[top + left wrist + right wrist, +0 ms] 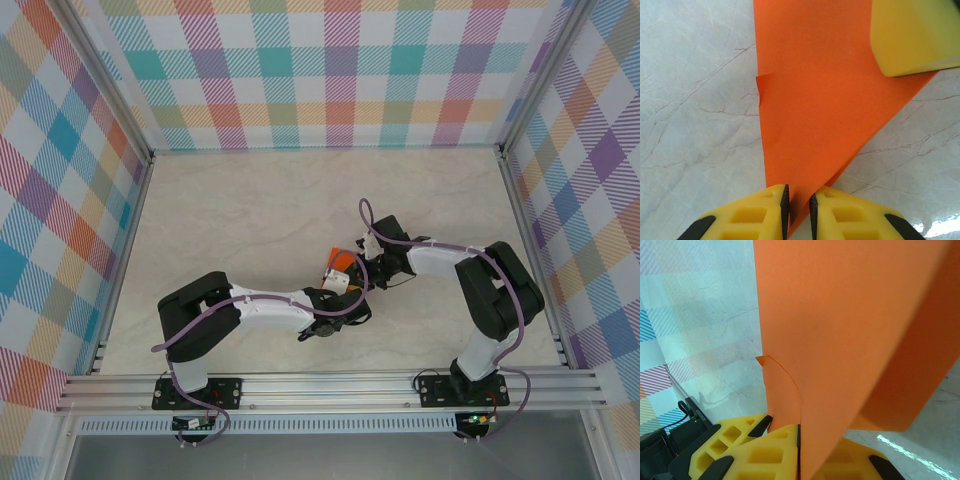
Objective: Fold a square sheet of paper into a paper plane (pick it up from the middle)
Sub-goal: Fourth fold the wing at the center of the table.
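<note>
Though you have the sheet of paper [825, 100] partly folded to a point above the mid-worktop [250, 210], left gripper [798, 210] pinching its tip and right gripper [799, 450] pinching an edge, most creases remain.

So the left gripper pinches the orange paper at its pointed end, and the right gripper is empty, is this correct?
Not quite. The right gripper is not empty: the right wrist view shows it shut on the orange paper too. The left gripper does pinch the pointed end.
</note>
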Robot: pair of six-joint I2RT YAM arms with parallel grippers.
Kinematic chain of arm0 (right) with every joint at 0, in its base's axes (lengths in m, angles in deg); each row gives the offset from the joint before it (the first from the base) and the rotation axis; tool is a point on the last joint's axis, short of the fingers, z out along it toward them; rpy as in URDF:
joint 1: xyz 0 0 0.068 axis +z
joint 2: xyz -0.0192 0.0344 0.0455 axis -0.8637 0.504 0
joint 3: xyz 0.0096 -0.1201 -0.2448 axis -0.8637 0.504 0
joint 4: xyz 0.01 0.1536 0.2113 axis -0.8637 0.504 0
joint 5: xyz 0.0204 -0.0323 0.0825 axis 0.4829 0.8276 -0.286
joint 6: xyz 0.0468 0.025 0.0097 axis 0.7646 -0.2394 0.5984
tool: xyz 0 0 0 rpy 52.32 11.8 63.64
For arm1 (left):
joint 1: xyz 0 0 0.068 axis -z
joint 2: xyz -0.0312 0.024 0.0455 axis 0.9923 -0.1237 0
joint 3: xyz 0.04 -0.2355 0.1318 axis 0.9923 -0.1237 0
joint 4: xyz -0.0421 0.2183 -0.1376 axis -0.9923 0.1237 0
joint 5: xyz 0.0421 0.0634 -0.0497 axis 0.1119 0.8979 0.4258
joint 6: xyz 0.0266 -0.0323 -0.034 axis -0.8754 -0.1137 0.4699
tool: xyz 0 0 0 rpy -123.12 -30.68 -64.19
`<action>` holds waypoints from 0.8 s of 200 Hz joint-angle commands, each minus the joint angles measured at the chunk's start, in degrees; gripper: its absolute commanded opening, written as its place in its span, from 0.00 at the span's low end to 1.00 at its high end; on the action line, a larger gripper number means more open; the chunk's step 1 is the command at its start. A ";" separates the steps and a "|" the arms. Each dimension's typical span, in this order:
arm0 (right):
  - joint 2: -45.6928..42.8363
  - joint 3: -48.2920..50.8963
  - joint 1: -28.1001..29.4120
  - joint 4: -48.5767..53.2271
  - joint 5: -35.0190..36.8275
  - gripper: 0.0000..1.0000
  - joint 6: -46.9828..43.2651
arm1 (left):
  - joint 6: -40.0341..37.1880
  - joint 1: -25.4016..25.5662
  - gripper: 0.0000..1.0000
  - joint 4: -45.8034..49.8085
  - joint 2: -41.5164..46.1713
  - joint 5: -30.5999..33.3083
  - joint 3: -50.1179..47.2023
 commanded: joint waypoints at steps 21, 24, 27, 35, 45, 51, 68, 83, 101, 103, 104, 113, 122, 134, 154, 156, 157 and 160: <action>1.14 -1.10 0.74 -0.03 -0.46 0.09 0.25 | 0.26 0.61 0.23 1.12 2.37 1.25 -0.37; 1.20 -1.15 0.76 -0.06 -0.46 0.09 0.26 | 0.29 0.69 0.23 1.04 2.50 1.19 -0.48; 1.21 -1.19 0.74 0.04 -0.47 0.09 0.24 | 0.31 0.68 0.23 0.93 2.61 1.18 -0.56; 1.12 -1.20 0.74 0.14 -0.32 0.09 0.24 | 0.29 0.66 0.24 0.83 2.81 1.14 -0.84; 1.01 -1.20 0.76 0.36 -0.13 0.09 0.03 | 0.15 0.69 0.25 0.86 2.82 1.00 -0.88; 1.00 -1.29 0.74 0.52 0.09 0.09 -0.04 | 0.05 0.63 0.26 0.84 2.76 1.00 -0.93; 1.08 -1.26 0.74 0.78 0.31 0.09 -0.32 | -0.29 0.59 0.26 0.94 2.56 1.04 -0.84; 1.24 -1.29 0.74 0.80 0.29 0.09 -0.21 | -0.50 0.64 0.27 0.99 2.80 1.09 -0.82; 1.28 -1.40 0.74 0.72 0.32 0.09 -0.20 | -0.68 0.59 0.29 0.89 3.29 0.78 -1.09; 1.28 -1.42 0.74 0.74 0.36 0.09 -0.20 | -0.65 0.64 0.29 0.89 3.40 0.70 -1.15; 1.31 -1.40 0.74 0.76 0.39 0.09 -0.24 | -0.64 0.65 0.29 0.84 3.46 0.72 -1.13; 1.37 -1.45 0.74 0.96 0.57 0.09 -0.35 | -0.73 0.65 0.29 0.62 3.90 0.53 -1.43; 1.35 -1.46 0.74 1.14 0.61 0.09 -0.46 | -1.06 0.71 0.30 -0.09 4.54 -0.07 -1.96; 1.38 -1.54 0.74 1.38 0.85 0.09 -0.55 | -1.51 0.66 0.32 -1.31 5.68 -0.87 -3.12; 1.36 -1.66 0.81 1.75 1.15 0.09 -0.78 | -2.25 0.59 0.35 -3.79 7.84 -2.10 -4.97; 1.39 -1.64 0.76 1.79 1.12 0.09 -0.80 | -2.34 0.64 0.35 -4.02 8.01 -2.24 -5.17; 1.37 -1.64 0.75 1.76 1.16 0.09 -0.85 | -2.37 0.60 0.35 -4.20 8.10 -2.33 -5.29; 1.35 -1.64 0.74 1.81 1.17 0.09 -0.85 | -2.51 0.60 0.36 -4.63 8.43 -2.56 -5.52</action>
